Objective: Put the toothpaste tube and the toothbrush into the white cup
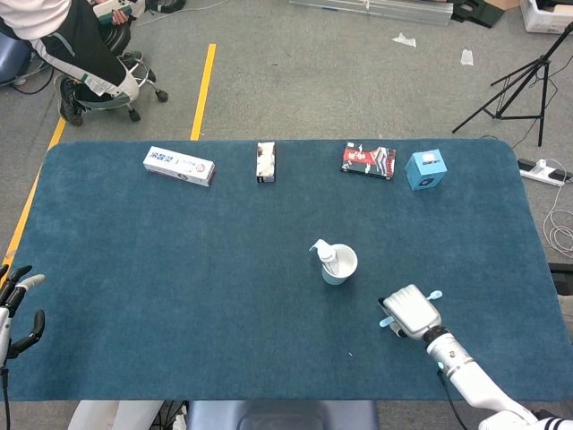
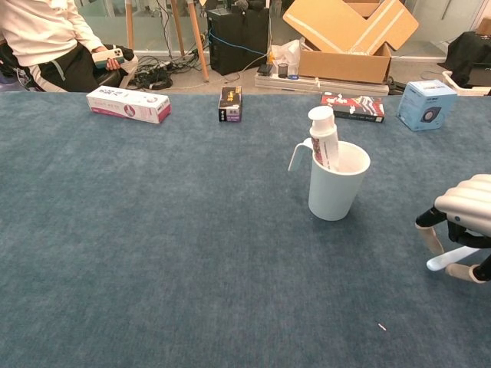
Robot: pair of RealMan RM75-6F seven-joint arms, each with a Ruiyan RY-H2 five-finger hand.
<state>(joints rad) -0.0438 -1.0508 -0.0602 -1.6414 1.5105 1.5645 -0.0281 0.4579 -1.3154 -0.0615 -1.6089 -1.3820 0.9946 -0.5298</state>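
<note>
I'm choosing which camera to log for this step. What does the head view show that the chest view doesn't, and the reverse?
Only the head view shows the left hand, open at the table's near left edge, and both ends of the toothbrush poking out from under the right hand.

Only the chest view shows the right hand's fingers curled around the toothbrush's lower end.

Both show the white cup with the toothpaste tube standing in it.

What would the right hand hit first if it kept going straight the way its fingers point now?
Judging by the head view, the right hand, holding the toothbrush, points up-left toward the white cup; bare cloth lies between. Exact alignment is hard to judge.
</note>
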